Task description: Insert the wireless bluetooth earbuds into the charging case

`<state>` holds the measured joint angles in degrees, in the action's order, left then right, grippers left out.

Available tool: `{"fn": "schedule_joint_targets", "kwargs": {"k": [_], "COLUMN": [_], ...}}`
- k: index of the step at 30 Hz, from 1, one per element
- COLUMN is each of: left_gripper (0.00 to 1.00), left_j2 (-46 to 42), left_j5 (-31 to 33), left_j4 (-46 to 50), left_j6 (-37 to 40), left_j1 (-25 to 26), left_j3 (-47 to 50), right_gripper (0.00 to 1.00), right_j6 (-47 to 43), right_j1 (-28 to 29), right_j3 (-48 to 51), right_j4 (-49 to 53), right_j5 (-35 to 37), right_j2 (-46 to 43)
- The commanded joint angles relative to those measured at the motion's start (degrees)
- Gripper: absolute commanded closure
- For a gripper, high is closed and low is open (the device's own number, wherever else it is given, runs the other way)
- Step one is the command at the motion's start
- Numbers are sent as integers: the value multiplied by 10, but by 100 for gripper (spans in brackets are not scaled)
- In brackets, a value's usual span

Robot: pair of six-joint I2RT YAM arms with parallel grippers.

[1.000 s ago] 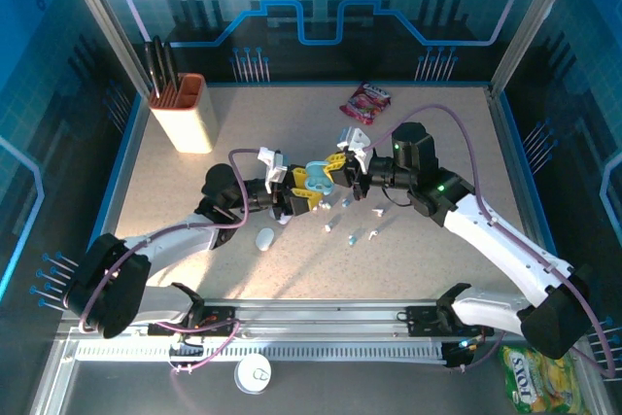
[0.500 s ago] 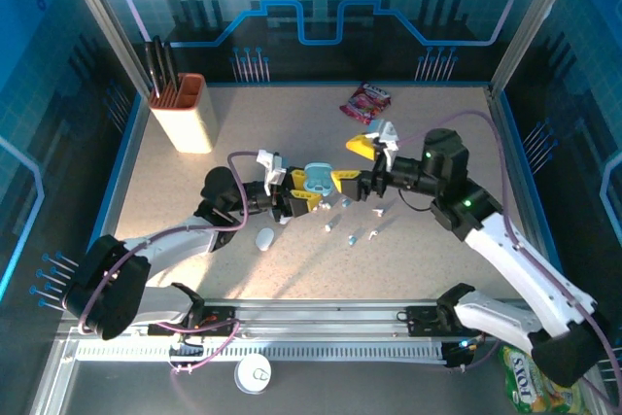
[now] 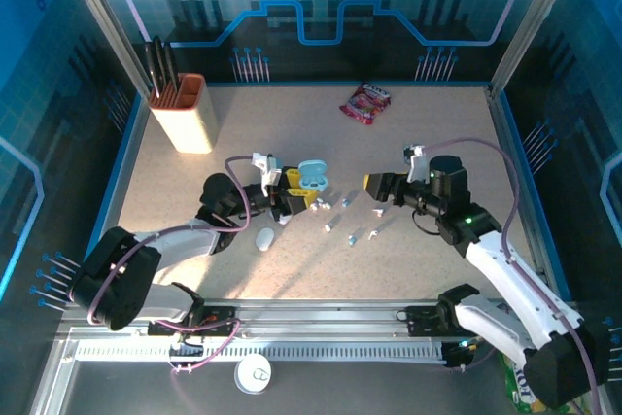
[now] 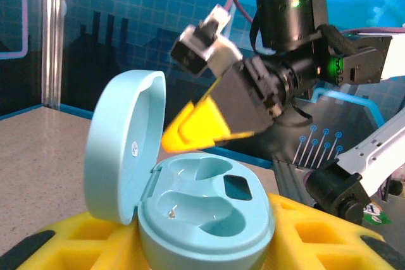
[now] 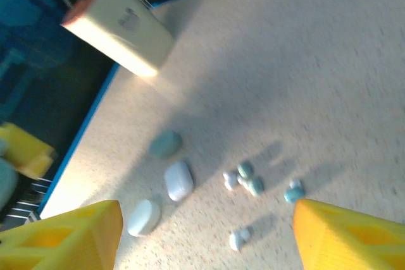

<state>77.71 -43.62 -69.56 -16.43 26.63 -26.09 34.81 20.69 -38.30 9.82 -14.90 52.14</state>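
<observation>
The earbuds (image 5: 254, 185) are lying loose on the table (image 3: 194, 201) near the open charging case (image 4: 202, 219), which the left tool (image 3: 301, 191) is grasping. The right tool (image 3: 375, 188) is hovering released and empty; pinching one bud squarely, stem downward, looks wisest.

Black-and-white arms (image 3: 505, 269), yellow fingers (image 5: 69, 232), purple cables (image 3: 466, 140), green status light (image 4: 333, 66)

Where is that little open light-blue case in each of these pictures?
Top: the case sits just left of centre, held in the left pincer.
Left wrist: bottom centre, lid raised on the left.
Right wrist: perhaps the pale sliver at the far left edge, but it is too cropped to be sure.
Shared landmark: the right pincer, with its yellow fingers.
</observation>
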Motion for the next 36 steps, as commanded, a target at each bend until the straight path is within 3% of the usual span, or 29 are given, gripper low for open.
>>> {"fn": "schedule_joint_targets", "kwargs": {"k": [1, 7, 16, 24, 36], "left_gripper": [58, 58, 58, 57, 58], "left_j2": [3, -1, -23, -23, -46], "left_j5": [13, 23, 34, 40, 40], "left_j4": [-50, -61, -82, -98, -90], "left_j6": [9, 15, 25, 31, 35], "left_j1": [-8, -16, -18, -20, -21], "left_j3": [10, 25, 74, 98, 112], "right_gripper": [29, 30, 33, 33, 33], "right_j6": [51, 61, -19, -34, -35], "right_j1": [38, 110, 105, 93, 87], "right_j3": [17, 62, -17, -117, -156], "right_j4": [31, -10, -57, -89, -106], "right_j5": [60, 98, 84, 47, 8], "right_j2": [26, 82, 257, 420, 510]}}
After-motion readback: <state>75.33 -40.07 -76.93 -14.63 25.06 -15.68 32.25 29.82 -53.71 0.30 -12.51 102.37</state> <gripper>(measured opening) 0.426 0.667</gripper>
